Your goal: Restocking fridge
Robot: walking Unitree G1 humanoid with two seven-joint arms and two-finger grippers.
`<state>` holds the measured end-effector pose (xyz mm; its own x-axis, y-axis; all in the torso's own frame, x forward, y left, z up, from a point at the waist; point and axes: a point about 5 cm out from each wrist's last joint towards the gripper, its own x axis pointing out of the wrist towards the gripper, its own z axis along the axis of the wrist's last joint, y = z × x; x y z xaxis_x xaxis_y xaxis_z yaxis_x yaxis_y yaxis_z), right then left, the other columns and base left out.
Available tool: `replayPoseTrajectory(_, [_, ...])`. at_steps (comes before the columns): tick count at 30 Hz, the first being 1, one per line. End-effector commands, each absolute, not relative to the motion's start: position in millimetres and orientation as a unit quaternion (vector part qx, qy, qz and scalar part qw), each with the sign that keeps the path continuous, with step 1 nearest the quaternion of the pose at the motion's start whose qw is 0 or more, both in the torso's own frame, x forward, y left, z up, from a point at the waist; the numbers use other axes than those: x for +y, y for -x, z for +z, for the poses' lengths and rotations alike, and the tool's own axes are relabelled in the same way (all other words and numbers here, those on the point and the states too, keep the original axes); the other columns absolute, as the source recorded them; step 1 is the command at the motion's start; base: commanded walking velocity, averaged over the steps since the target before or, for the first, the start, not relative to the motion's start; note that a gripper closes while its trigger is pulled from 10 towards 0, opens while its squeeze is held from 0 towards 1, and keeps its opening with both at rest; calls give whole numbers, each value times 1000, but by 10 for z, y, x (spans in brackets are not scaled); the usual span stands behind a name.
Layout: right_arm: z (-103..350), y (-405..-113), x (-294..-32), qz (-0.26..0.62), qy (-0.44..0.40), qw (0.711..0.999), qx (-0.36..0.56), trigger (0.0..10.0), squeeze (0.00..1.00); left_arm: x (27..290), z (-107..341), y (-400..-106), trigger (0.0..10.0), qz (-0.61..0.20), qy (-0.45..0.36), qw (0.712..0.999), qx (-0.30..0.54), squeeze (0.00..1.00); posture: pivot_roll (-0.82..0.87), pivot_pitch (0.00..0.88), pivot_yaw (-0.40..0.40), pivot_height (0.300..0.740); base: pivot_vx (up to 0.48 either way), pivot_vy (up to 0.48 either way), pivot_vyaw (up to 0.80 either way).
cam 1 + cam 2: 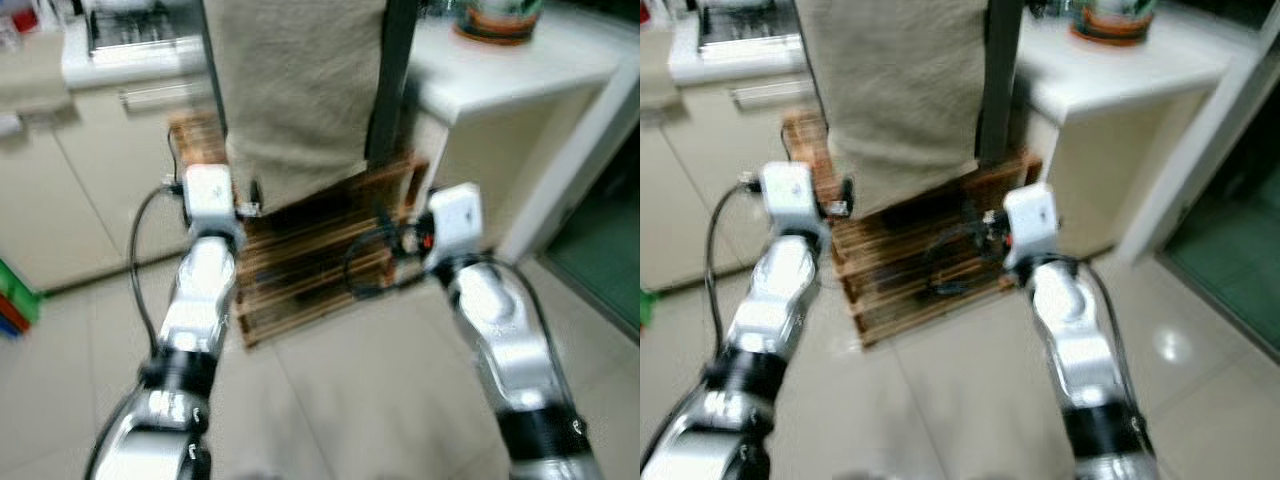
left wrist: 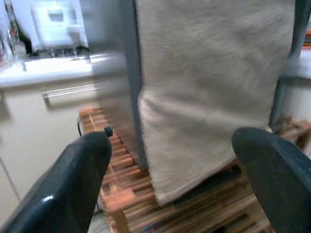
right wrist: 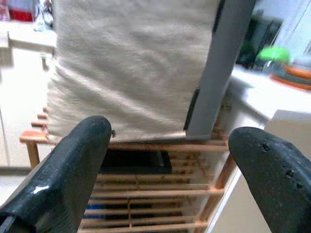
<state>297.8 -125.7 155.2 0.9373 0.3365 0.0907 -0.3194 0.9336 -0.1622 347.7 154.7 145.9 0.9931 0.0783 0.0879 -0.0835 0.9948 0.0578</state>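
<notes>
Blurred head views, grey fridge (image 1: pixel 392 80) draped with a beige towel (image 1: pixel 295 90), standing on a slatted wooden rack (image 1: pixel 310 270), left gripper (image 2: pixel 170 160) and right gripper (image 3: pixel 170 155) raised before it, fingers spread wide, holding nothing, white counters (image 1: pixel 520 70) beside.

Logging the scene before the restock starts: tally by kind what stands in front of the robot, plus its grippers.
Grippers: 2, left gripper and right gripper, both open
Beige cloth hanging over the grey unit: 1
Wooden slatted rack: 1
White counters: 2
Total: 6
</notes>
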Motion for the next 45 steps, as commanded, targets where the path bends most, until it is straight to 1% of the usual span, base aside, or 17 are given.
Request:
replayPoseTrajectory(1, [1741, -2918, -1179, 188, 70, 974, -108, 10000, 0, 1728, 1474, -3415, 10000, 65, -51, 995, -60, 0, -124, 0, 21, 740, 0, 0, 0])
replayPoseTrajectory(4, [1928, -2915, -1307, 167, 44, 975, -139, 10000, 0, 1772, 1488, -3362, 10000, 70, -42, 994, -74, 0, -124, 0, 21, 740, 0, 0, 0])
replayPoseTrajectory(8, [1969, -2959, -1371, 149, 29, 978, -142, 10000, 0, 1759, 1535, -3358, 10000, 71, -41, 993, -86, 0, -124, 0, 21, 740, 291, 0, 0])
replayPoseTrajectory(9, [1965, -2977, -1396, 138, 18, 980, -139, 10000, 0, 1759, 1550, -3358, 10000, 72, -41, 992, -90, 0, -124, 0, 21, 740, 480, 0, 0])
replayPoseTrajectory(10, [1904, -3032, -1473, 104, -8, 988, -117, 10000, 0, 1768, 1570, -3359, 10000, 74, -40, 992, -95, 0, -124, 0, 21, 740, 480, 0, 0])
replayPoseTrajectory(11, [1904, -3032, -1473, 104, -8, 988, -117, 10000, 0, 1768, 1570, -3359, 10000, 74, -40, 992, -95, 0, -124, 0, 21, 740, 480, 0, 0])
replayPoseTrajectory(12, [1834, -3059, -1524, 81, -25, 992, -97, 10000, 0, 1789, 1567, -3352, 10000, 77, -40, 992, -96, 0, -124, 0, 21, 740, 480, 0, 0])
replayPoseTrajectory(14, [1765, -3072, -1561, 65, -32, 994, -80, 10000, 0, 1817, 1545, -3342, 10000, 82, -42, 992, -91, 0, -110, 0, 19, 740, 480, 0, 0])
replayPoseTrajectory(21, [1620, -3080, -1603, 57, -35, 997, -46, 10000, 0, 1833, 1486, -3369, 10000, 93, -38, 993, -66, 0, -110, 0, 19, 740, 472, 0, 0])
replayPoseTrajectory(23, [1601, -3103, -1655, 47, -36, 998, -38, 10000, 0, 1867, 1518, -3412, 10000, 105, -32, 992, -65, 0, -117, 0, 23, 740, 467, 0, 0])
replayPoseTrajectory(31, [1626, -3122, -1734, 31, -35, 998, -41, 10000, 0, 1878, 1534, -3469, 10000, 123, -14, 991, -59, 0, -127, 0, 23, 740, 454, 0, 0])
replayPoseTrajectory(38, [1602, -3123, -1724, 32, -34, 998, -38, 10000, 0, 1840, 1539, -3484, 10000, 118, -13, 991, -60, 0, -128, 0, 24, 740, 446, 0, 0])
replayPoseTrajectory(41, [1594, -3129, -1726, 32, -35, 998, -36, 10000, 0, 1777, 1600, -3485, 10000, 96, -3, 992, -79, 0, -128, 0, 24, 740, 442, 0, 0])
replayPoseTrajectory(45, [1599, -3135, -1705, 35, -35, 998, -37, 10000, 0, 1657, 1756, -3477, 10000, 68, -17, 991, -113, 0, -122, 0, 23, 740, 0, 0, 0])
